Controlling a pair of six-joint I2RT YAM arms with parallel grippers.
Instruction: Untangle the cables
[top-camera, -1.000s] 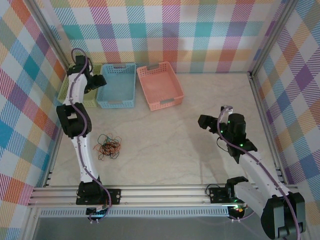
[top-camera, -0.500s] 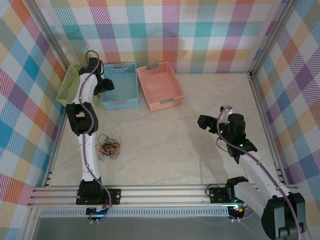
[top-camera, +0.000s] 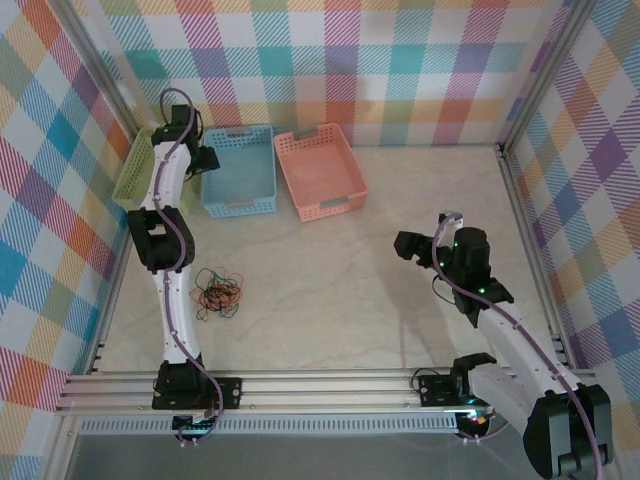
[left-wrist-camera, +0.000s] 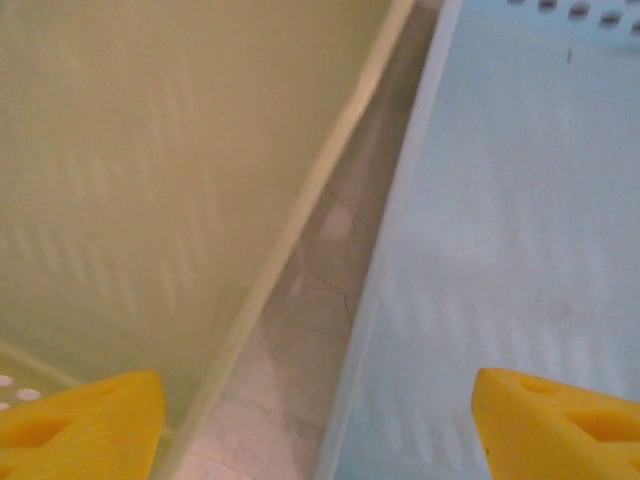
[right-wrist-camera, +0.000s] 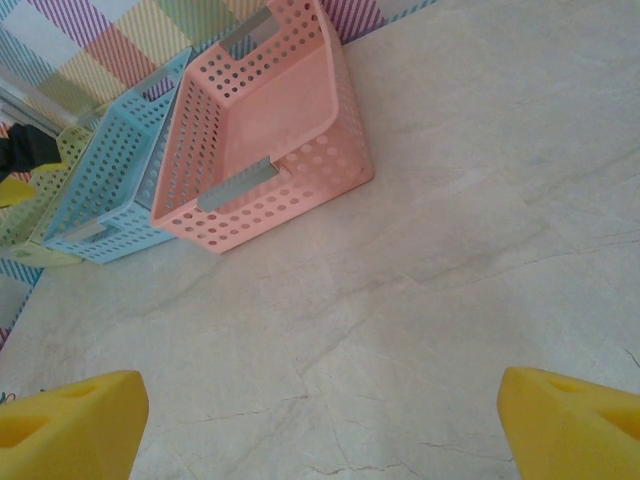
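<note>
The left gripper (left-wrist-camera: 318, 420), jaws wide and empty, hangs between the green basket (left-wrist-camera: 120, 150) and the blue basket (left-wrist-camera: 520, 220); the cables (top-camera: 217, 292) (light, limp, snag-prone) probably want a pinch at an outer loop.

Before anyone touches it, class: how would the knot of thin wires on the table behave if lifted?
Probably floppy: the wires lie in loose loops. Likely light, being so thin. Tangled strands would probably rise together.

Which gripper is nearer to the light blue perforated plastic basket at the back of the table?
Left. The left gripper hovers over the gap between the light blue perforated plastic basket and the green plastic basket beside it; the right gripper hangs far off over bare tabletop.
</note>
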